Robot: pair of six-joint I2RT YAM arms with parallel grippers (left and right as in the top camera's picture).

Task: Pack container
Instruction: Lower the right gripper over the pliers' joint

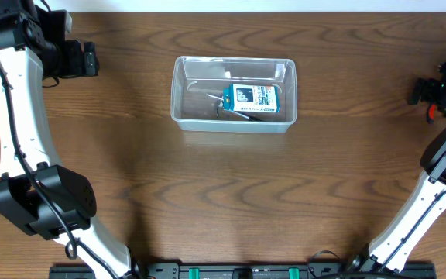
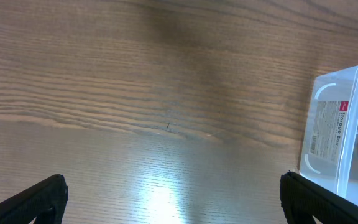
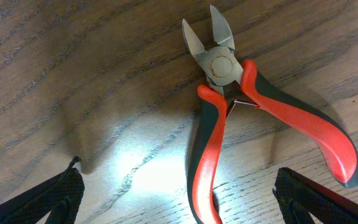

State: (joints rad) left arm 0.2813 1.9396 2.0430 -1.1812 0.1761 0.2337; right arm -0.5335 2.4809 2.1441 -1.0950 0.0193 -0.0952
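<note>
The brown wood-grain counter [image 1: 223, 186] is seen filling the overhead view. The left arm [image 1: 18, 116] is shown rising along the 9 o'clock edge and the right arm [image 1: 432, 194] along the 3 o'clock edge, both white with black joints.

The container [image 1: 194, 108], a clear tub with rounded corners and a rim, is found upright on the counter just toward 12 o'clock from the middle, well apart from both arms. In the left wrist view it [image 2: 344, 124] is caught at the 3 o'clock edge, a white label [image 2: 328, 130] being carried on its wall.

The left tool [image 1: 80, 58] is held out at 10 o'clock, over bare wood. From its own camera the left tool [image 2: 173, 202] is seen spread wide, and nothing is gripped. The right tool [image 1: 432, 91] is parked at 2 o'clock. Its wrist view shows it [image 3: 179, 199] spread wide as well, its fingers being kept clear of everything.

Under that right tool a pair of cutters [image 3: 229, 118] is laid flat on the counter: the blades are parted slightly and pointed to 12 o'clock, and the red-and-dark handles are splayed toward 5 and 6 o'clock.

Inside the container, in its 3 o'clock half, a small blue-and-white box [image 1: 252, 98] is seen lying flat.
</note>
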